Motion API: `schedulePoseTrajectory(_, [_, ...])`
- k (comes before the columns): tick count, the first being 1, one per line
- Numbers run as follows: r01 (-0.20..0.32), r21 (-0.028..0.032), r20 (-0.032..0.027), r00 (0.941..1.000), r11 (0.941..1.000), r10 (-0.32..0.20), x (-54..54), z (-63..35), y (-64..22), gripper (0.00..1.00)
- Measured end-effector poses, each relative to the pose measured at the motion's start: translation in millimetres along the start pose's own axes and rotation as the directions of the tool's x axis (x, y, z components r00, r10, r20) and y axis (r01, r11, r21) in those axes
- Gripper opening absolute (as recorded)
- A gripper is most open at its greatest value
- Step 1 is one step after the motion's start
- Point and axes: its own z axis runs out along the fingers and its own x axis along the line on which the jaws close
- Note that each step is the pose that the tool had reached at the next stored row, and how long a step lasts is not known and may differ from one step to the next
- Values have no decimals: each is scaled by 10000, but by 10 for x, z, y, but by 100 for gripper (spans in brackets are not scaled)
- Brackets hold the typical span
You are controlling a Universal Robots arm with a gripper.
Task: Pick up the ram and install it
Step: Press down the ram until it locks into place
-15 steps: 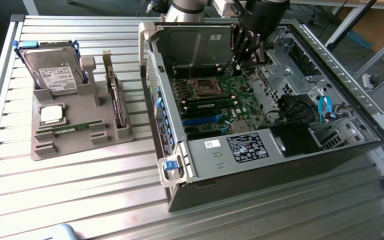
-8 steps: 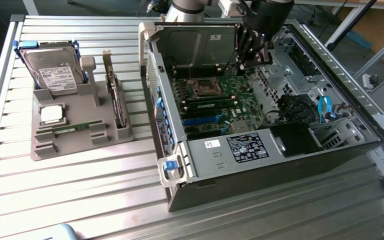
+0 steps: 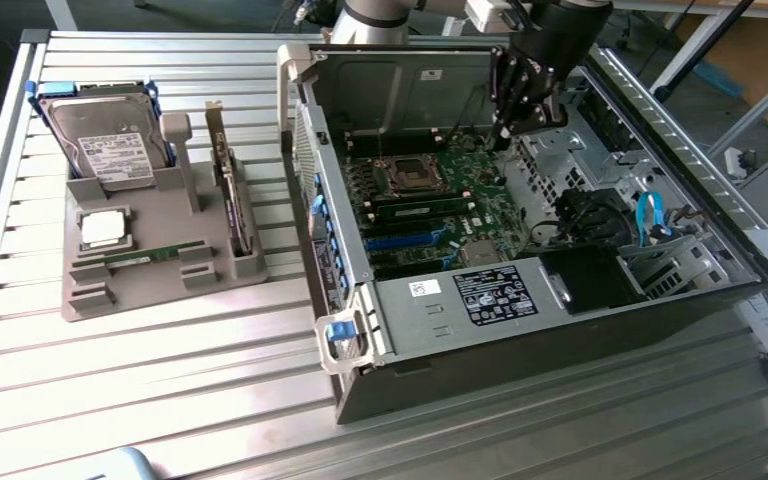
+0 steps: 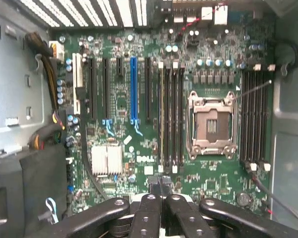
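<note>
One ram (image 3: 137, 257), a thin green stick, lies flat in the grey holder (image 3: 91, 300) at the exterior view's left, far from my gripper. A second green stick (image 3: 422, 209) sits in the memory slots beside the empty processor socket (image 3: 402, 175) inside the open computer case (image 3: 491, 350). My gripper (image 3: 520, 128) hangs over the case's far side, above the motherboard. In the wrist view the gripper (image 4: 160, 184) is shut, fingertips together, with nothing seen between them. It hovers over the board near the ends of the long memory slots (image 4: 171, 116).
The holder also carries a hard drive (image 3: 104, 140), a square silver processor (image 3: 101, 227) and an upright dark expansion card (image 3: 231, 200). The case walls, a drive cage (image 3: 664, 265) and a blue cable (image 3: 651, 218) crowd the exterior view's right. Ribbed metal tabletop (image 3: 157, 400) surrounds everything.
</note>
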Motion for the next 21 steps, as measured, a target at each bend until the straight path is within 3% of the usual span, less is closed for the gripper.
schedulePoseTrajectory(4, [1,0,0,10000,10000,-1,-1,1,-81,11])
schedulePoseTrajectory(10, [0,0,1,10000,10000,0,0,13,-82,11])
schedulePoseTrajectory(21, [2,0,1,10000,10000,-2,-2,205,-80,11])
